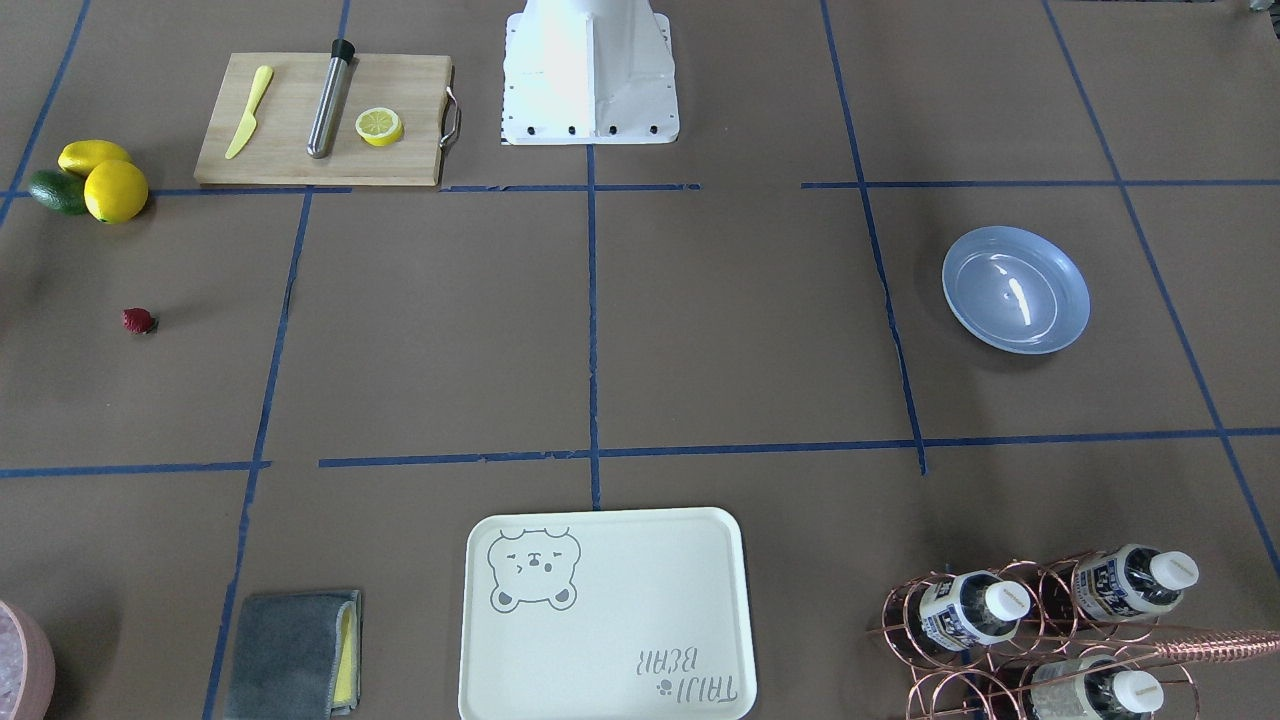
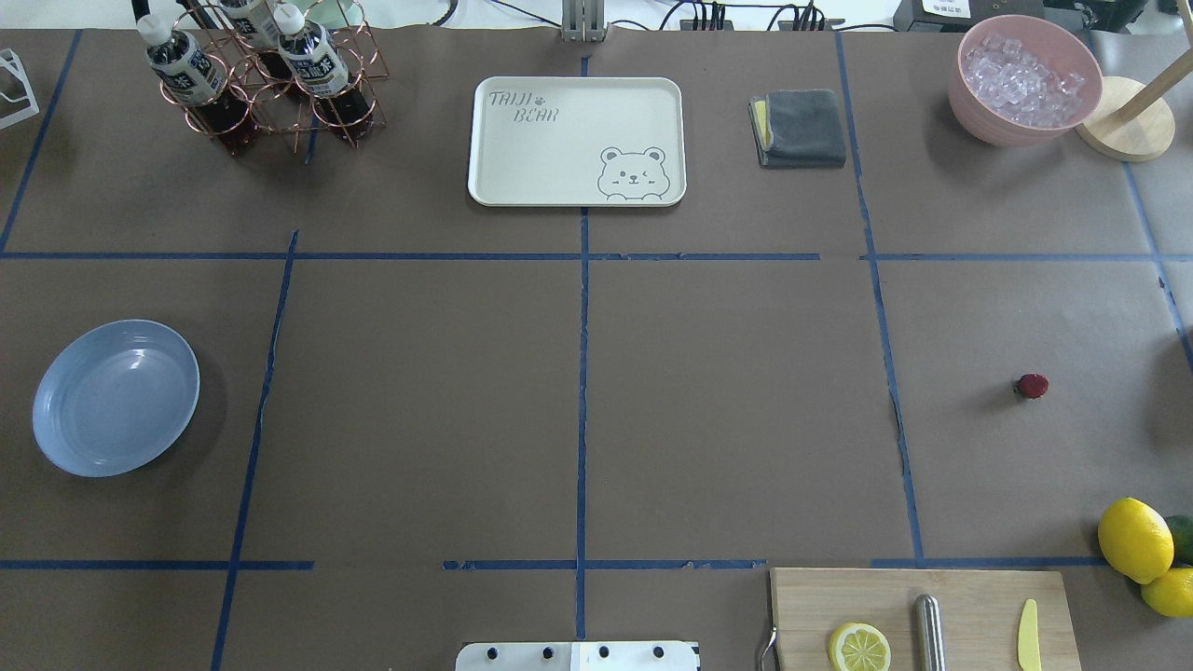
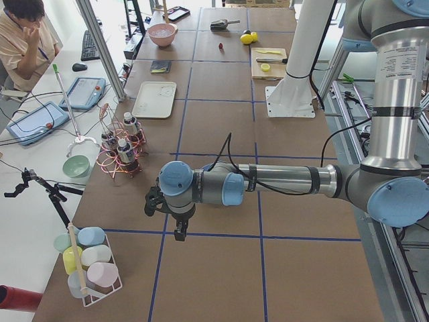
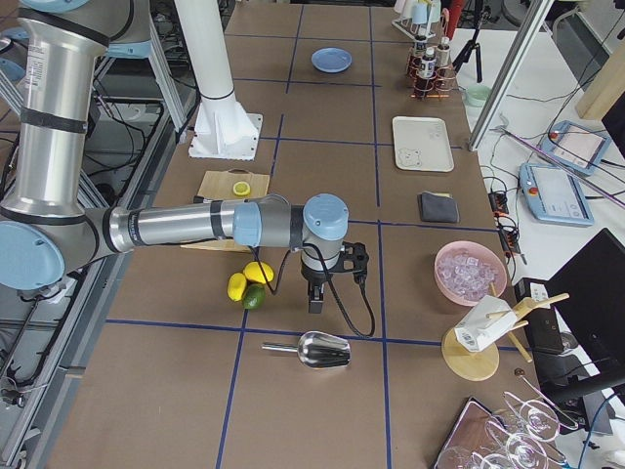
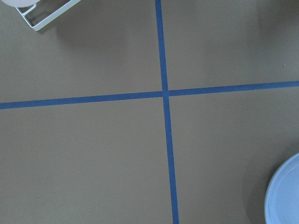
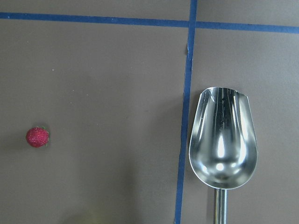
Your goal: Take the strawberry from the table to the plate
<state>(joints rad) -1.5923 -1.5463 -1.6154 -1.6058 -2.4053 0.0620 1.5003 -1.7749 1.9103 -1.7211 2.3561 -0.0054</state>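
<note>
The strawberry (image 2: 1031, 386) lies alone on the table (image 2: 727, 419) on my right side, also seen as a strawberry (image 1: 138, 320) in the front view and a strawberry (image 6: 37, 137) at the left of the right wrist view. The empty light-blue plate (image 2: 116, 398) sits far off on my left side; the plate (image 5: 286, 196) edge shows in the left wrist view. My right gripper (image 4: 315, 301) hangs over the table past the lemons, near the scoop. My left gripper (image 3: 178, 231) hangs beyond the plate's end. Both show only in side views, so I cannot tell open or shut.
A wooden board (image 2: 923, 615) with a lemon half, metal rod and yellow knife lies near the robot's base. Lemons (image 2: 1134, 539) and an avocado sit right of it. A metal scoop (image 6: 223, 140), bear tray (image 2: 576, 140), grey cloth (image 2: 798, 129), ice bowl (image 2: 1023, 79) and bottle rack (image 2: 261, 79) also stand on the table.
</note>
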